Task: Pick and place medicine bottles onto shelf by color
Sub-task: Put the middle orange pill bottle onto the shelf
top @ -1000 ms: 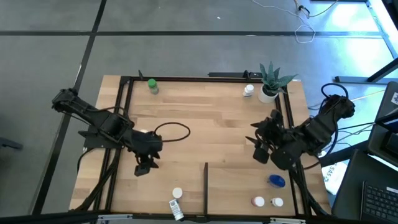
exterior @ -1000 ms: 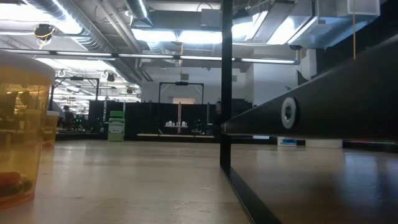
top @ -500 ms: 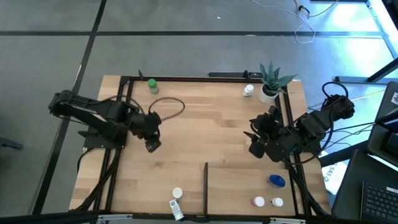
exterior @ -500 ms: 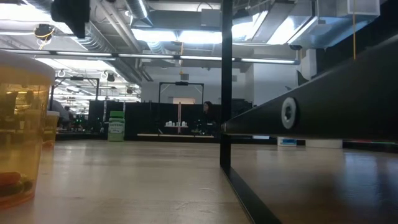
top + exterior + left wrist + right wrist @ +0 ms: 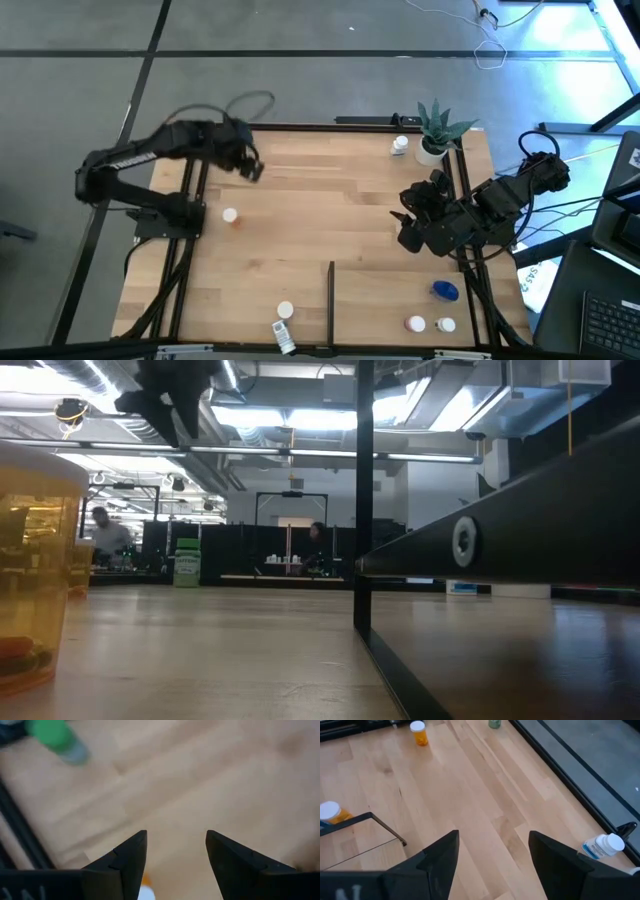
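Left claw [image 5: 250, 165] is up near the far left corner of the tabletop [image 5: 330, 210], fingers spread apart and nothing between them — the wrist view shows planks in the gap and, beside the left finger, part of an orange bottle on the table below. Ahead of it, toward that corner, sits the green bottle [image 5: 57, 737], a touch blurred, so I'd only guess it's standing upright; from above, the arm appears to cover it. Nearer the front, well apart from this claw, that orange bottle [image 5: 230, 215] with a white cap stands alone on the wood by the left rail.

Right claw [image 5: 412, 232] hovers over the right side of the tabletop, released as well, holding nothing. Its wrist view looks across the planks to that same orange bottle and the green one beyond. Close behind it by the front edge are the blue bottle [image 5: 445, 290] and two white-capped ones [image 5: 430, 324]; a white bottle [image 5: 400, 146] stands beside the plant [image 5: 435, 128].

My read: the left arm is clearly nearer the green bottle, a short reach forward to close on it.
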Controlling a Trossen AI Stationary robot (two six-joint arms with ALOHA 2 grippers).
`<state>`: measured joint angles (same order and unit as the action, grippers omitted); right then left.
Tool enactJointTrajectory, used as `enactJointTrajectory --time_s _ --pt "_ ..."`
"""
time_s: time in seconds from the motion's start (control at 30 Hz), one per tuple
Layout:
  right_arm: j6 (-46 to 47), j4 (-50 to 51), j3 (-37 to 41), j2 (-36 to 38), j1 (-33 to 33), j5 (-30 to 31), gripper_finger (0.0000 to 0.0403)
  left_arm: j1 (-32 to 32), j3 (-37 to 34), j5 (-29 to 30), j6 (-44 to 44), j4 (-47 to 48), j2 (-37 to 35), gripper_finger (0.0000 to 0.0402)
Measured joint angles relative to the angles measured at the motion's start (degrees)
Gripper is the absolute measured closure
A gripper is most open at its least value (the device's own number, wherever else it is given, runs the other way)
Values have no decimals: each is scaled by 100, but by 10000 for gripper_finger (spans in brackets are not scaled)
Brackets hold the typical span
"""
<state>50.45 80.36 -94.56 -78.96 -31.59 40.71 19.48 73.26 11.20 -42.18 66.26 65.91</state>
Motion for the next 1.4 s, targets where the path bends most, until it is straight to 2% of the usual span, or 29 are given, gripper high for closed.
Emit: enactJointTrajectory --time_s 0.17,0.3,0.4,0.53,0.63,0.7,0.8,0.9,1.0,1.23,1.4 --pt "-2 -1 0 0 0 10 162 1468 99 -472 595 0 49 204" --pt "1 -4 0 0 43 15 162 2350 103 -541 1044 -42 272 204" --pt "0 -4 0 0 102 5 162 2740 102 -716 1381 -26 436 204" --pt "-150 -76 0 0 223 -417 162 2889 100 -1478 1975 503 572 204" --pt "-275 -135 0 0 297 -542 162 2739 100 -1584 2644 1249 575 204" --pt "-342 -166 0 0 343 -574 162 2519 100 -1578 2751 1800 568 204" --pt "-454 -179 0 0 424 -576 162 2156 100 -1601 2446 2357 568 204" --pt "-711 -188 0 0 496 -684 162 1729 71 -1686 2007 2353 530 204" --pt "-1167 -313 0 0 596 -1015 162 1291 -2 -1886 1840 2368 449 204" --pt "-2327 -772 0 0 995 -1991 162 265 -208 -1519 1189 2386 468 204" --pt "-3293 -1411 2 0 1387 -3075 162 -375 -206 -1528 728 2369 457 204"
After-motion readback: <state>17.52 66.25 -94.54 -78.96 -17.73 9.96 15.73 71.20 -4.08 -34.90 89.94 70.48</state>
